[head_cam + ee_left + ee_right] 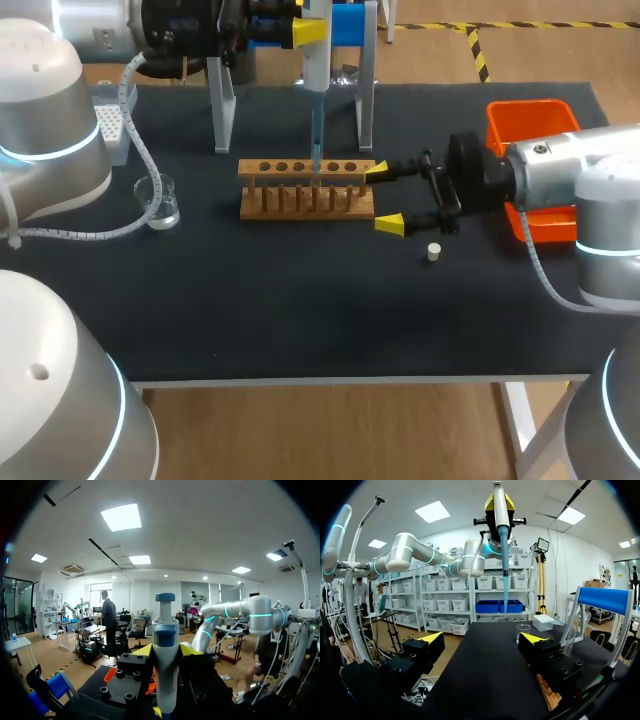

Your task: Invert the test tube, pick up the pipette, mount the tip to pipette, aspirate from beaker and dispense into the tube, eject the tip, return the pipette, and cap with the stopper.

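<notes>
Closest in, the big grey left arm [50, 140] curls round to the far side of the table [300, 320], its gripper [166, 651] clamped on the pipette [314, 75]; the right gripper [383, 197] stands wide, holding nothing, at the right end of the wooden rack [305, 203]; the tip [316, 150] hangs upright over a middle hole, the tube too faint to pick out; best lowered dead centre, plunger pressed slowly; beaker [160, 203] and stopper [433, 252] sit well apart.

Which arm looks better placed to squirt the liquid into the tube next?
Left, probably. The left tool grips the pipette, its blue tip hanging over the wooden rack. The right tool is open beside the rack's end, holding nothing.
</notes>
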Motion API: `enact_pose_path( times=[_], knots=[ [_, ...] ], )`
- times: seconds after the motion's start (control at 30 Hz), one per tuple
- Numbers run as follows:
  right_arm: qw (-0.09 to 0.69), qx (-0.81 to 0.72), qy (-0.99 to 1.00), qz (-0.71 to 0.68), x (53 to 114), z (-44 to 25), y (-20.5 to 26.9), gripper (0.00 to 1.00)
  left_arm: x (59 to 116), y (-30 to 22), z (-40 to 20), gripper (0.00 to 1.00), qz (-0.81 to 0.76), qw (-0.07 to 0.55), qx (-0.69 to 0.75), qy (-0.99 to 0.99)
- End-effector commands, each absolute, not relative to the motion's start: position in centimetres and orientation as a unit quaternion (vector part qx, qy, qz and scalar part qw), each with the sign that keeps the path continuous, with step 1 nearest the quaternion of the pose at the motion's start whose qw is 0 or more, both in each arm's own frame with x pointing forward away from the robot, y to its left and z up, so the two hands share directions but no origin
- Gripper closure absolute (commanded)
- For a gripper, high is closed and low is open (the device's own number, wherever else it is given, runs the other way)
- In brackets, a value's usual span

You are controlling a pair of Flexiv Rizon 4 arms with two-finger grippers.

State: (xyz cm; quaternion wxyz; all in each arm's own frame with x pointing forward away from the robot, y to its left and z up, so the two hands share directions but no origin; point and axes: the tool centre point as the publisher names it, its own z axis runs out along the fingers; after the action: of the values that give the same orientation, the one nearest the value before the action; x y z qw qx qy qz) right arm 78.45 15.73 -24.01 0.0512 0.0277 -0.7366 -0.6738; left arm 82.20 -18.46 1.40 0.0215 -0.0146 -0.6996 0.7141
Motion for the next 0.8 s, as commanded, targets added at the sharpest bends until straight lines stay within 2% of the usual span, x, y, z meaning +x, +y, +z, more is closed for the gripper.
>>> enact_pose_path(
  times=[0.03, 0.27, 0.8],
  knots=[
    [0.051, 0.027, -0.738, -0.673, 78.4, -23.9, 15.7, 0.0, 82.2, -18.4, 1.4, 1.0, 0.714, 0.021, -0.015, -0.7],
    [0.051, 0.027, -0.738, -0.673, 78.4, -23.9, 15.7, 0.0, 82.4, -16.3, 0.4, 1.0, 0.713, 0.006, 0.001, -0.701],
    [0.051, 0.027, -0.738, -0.673, 78.4, -23.9, 15.7, 0.0, 83.6, -3.9, -2.3, 1.0, 0.691, -0.091, 0.062, -0.715]
  ],
)
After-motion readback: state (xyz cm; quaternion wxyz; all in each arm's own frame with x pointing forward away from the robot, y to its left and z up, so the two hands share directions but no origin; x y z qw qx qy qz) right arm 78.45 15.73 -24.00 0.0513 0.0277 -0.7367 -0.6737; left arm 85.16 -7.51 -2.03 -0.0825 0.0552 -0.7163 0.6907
